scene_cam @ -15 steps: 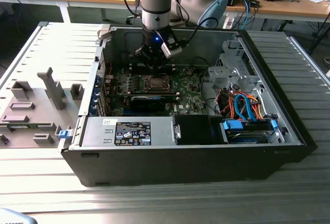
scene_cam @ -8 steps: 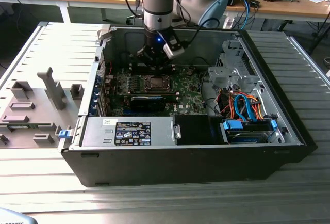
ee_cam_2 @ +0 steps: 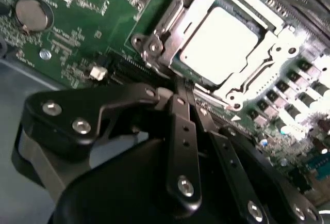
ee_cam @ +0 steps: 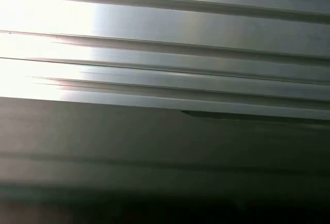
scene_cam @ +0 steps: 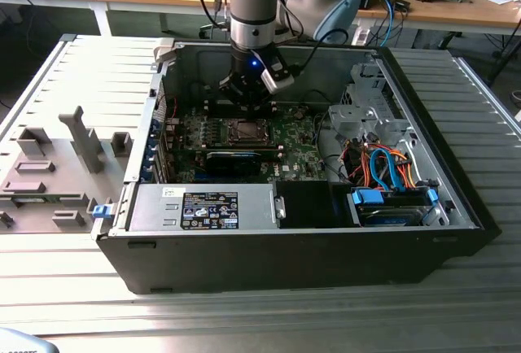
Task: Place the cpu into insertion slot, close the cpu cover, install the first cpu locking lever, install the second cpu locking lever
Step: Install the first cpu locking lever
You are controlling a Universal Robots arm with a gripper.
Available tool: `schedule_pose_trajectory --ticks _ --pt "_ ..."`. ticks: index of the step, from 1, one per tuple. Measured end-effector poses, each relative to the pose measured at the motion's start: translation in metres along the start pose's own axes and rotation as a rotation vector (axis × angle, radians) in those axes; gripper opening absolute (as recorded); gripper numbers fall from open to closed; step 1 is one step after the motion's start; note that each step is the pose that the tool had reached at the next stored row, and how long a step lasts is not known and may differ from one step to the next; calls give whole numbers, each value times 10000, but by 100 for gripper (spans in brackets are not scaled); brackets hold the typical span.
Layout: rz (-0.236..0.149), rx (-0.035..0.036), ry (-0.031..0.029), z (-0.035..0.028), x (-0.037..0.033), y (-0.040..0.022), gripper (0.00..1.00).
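- Sitting flat in the insertion slot [ee_cam_2: 234, 99], the cpu [ee_cam_2: 219, 41] shows its pale metal top through the window of the cpu cover [ee_cam_2: 172, 28], which lies down over its edges.
- Judging by its look, the chip is light, rigid and smooth-topped. Its underside contacts are likely delicate, so any hold belongs on the outer edges, never on the face or beneath.
- The cover is thin sheet metal, stiff but springy. It should be pressed at its frame or tab rather than across the window.
- Whether either locking lever is latched I cannot tell. They would be thin, springy wire and apt to slip off smooth fingers.
- The gripper [ee_cam_2: 179, 91] hangs just beside the socket's edge in the second wrist view. Its fingers [ee_cam_2: 183, 131] are pressed together with nothing visibly pinched between them.
- In the exterior view the gripper [scene_cam: 244, 99] is low inside the computer case [scene_cam: 285, 255], just behind the socket [scene_cam: 244, 132].
- Green circuit board [ee_cam_2: 93, 7] borders the socket, with a coin cell [ee_cam_2: 32, 13] well apart from it and a long black card [scene_cam: 232, 159] near it.
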State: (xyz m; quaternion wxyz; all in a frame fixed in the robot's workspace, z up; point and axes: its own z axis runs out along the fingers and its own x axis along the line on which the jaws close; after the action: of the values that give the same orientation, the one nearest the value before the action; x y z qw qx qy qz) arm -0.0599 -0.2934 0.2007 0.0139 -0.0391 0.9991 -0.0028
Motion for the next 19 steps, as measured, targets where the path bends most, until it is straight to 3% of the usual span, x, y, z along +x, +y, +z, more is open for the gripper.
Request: schedule_pose_trajectory --ticks 3,5,8,11,13,19 --pt "-4 76 6 -57 -3 0 11" --pt "-2 95 8 -114 -4 0 11" --pt "-3 112 10 -138 -2 -17 11" --pt "-2 111 10 -137 3 -90 11" --pt "-2 113 11 -136 13 -208 11" --pt "-2 119 11 -134 24 -354 11"
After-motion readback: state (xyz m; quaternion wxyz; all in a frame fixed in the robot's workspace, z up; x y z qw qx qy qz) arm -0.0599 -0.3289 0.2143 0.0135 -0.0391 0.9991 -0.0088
